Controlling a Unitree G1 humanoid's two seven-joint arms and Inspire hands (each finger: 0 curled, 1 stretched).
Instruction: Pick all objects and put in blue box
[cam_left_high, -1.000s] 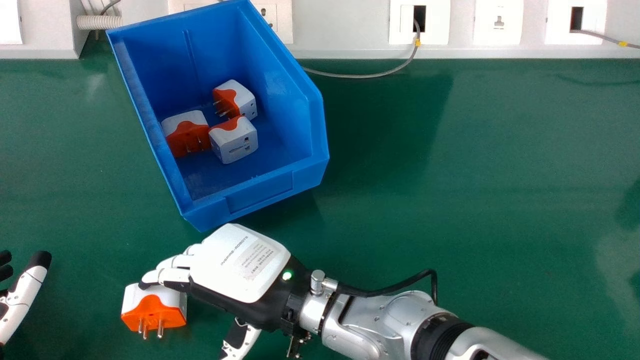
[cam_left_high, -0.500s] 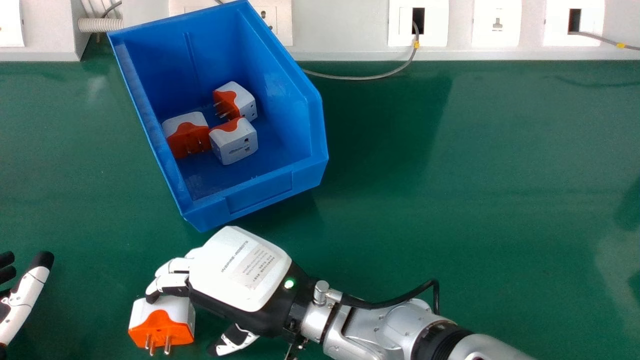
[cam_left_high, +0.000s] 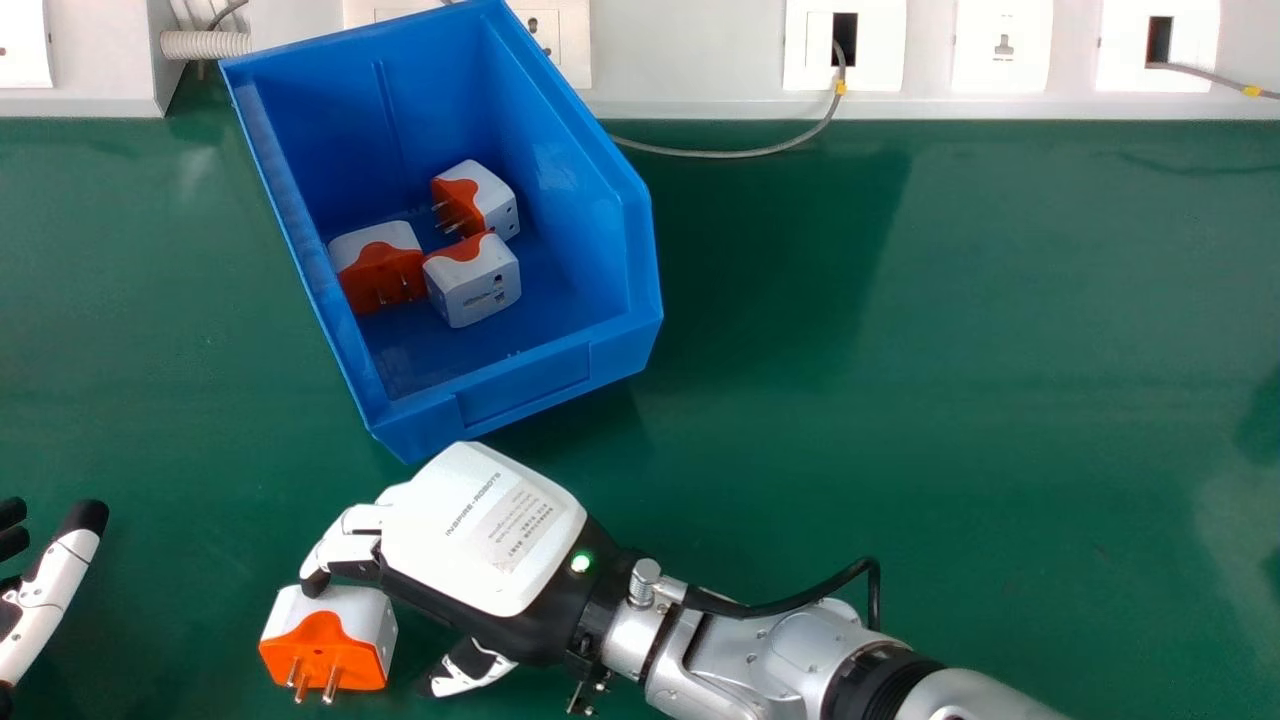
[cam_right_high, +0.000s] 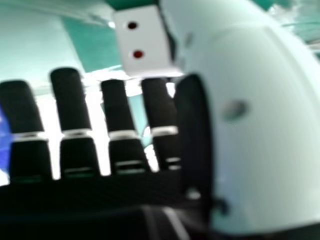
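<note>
The silver forearm (cam_left_high: 750, 650) comes in from the bottom edge of the head view, right of the middle, and slants away to the left. At its end the right hand (cam_left_high: 480, 535) lies with its back up and its palm toward the table (cam_left_high: 900, 400). Its fingers (cam_left_high: 345, 545) slope down to a plug (cam_left_high: 330, 640), with a fingertip at the plug's top edge. The thumb (cam_left_high: 470, 668) sits apart from the plug, on the robot's side of the palm. The right hand is open and loosely bent, touching the plug but not closed round it. In the right hand view the fingers stand almost straight, side by side, with the plug's white face and two round holes just beyond them.

The plug is white and orange, outside the box (cam_left_high: 525, 385), with its pins facing the robot. The box sits askew beyond the right hand. Three more plugs are inside it: one (cam_left_high: 380, 265) by the left wall, a second (cam_left_high: 472, 280) close against it, and a third (cam_left_high: 480, 200) farther back.

The left hand (cam_left_high: 45, 600) is at the left edge of the head view, open, touching no plug. White sockets (cam_left_high: 1003, 45) line the far side of the table.
</note>
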